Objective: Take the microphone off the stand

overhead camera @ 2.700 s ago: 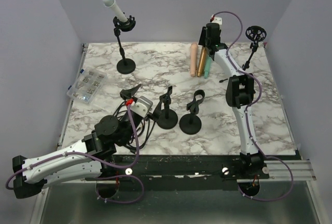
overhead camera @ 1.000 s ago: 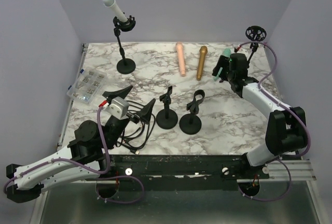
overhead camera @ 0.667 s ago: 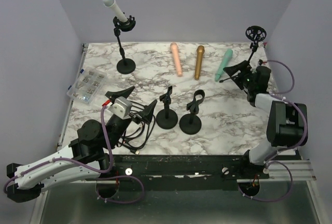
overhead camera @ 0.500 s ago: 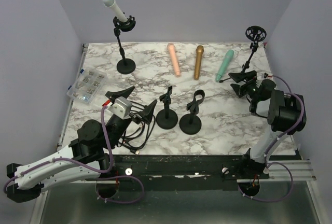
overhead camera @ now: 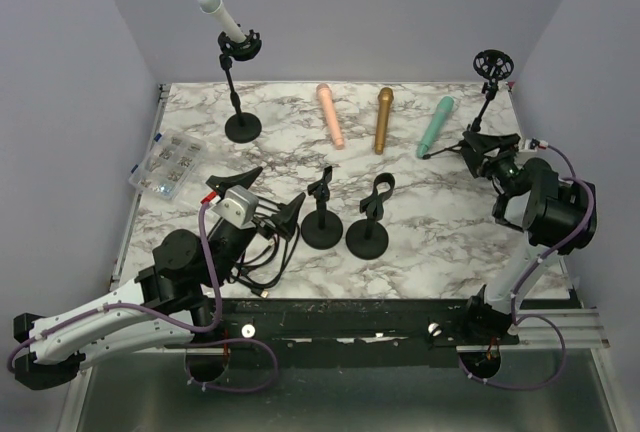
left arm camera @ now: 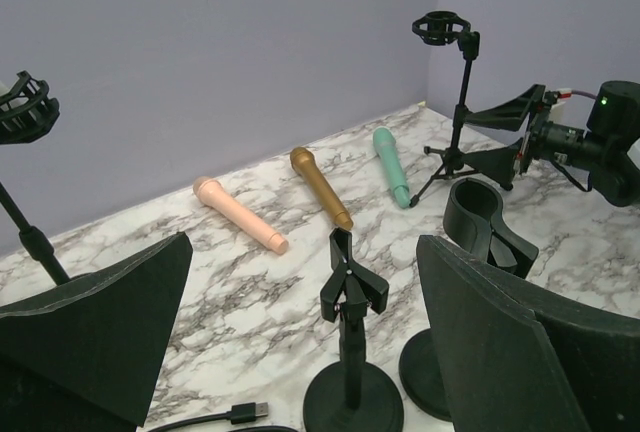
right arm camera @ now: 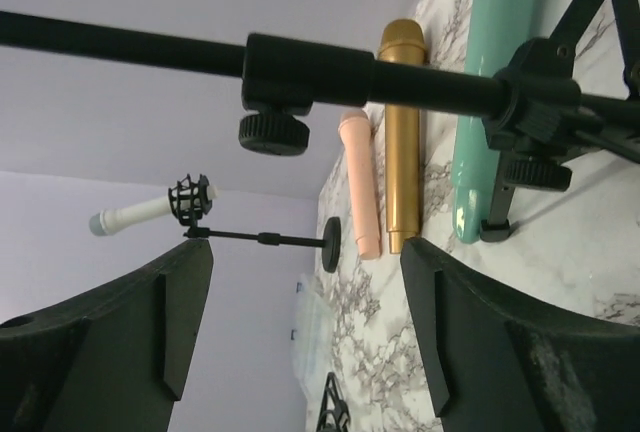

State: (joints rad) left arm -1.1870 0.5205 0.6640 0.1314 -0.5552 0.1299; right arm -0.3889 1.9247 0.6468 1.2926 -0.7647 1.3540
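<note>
The white microphone [overhead camera: 222, 20] sits tilted in the shock mount of the black stand [overhead camera: 241, 102] at the back left; it also shows far off in the right wrist view [right arm camera: 135, 214]. My left gripper [overhead camera: 262, 192] is open and empty near the front left, facing two small empty stands [left arm camera: 350, 352]. My right gripper [overhead camera: 478, 142] is open and empty at the right, beside the legs of the empty tripod stand [overhead camera: 488, 87], far from the microphone.
Pink [overhead camera: 331, 115], gold [overhead camera: 382, 119] and teal [overhead camera: 434, 126] microphones lie loose at the back of the marble table [overhead camera: 430, 222]. Two short stands [overhead camera: 368, 220] stand mid-table. A black cable [overhead camera: 262, 257] and a clear parts box [overhead camera: 167, 164] lie at the left.
My right arm swung from the back centre to the right side by the tripod stand. The three loose microphones spread apart; the pink one rolled left. My left gripper rose slightly.
</note>
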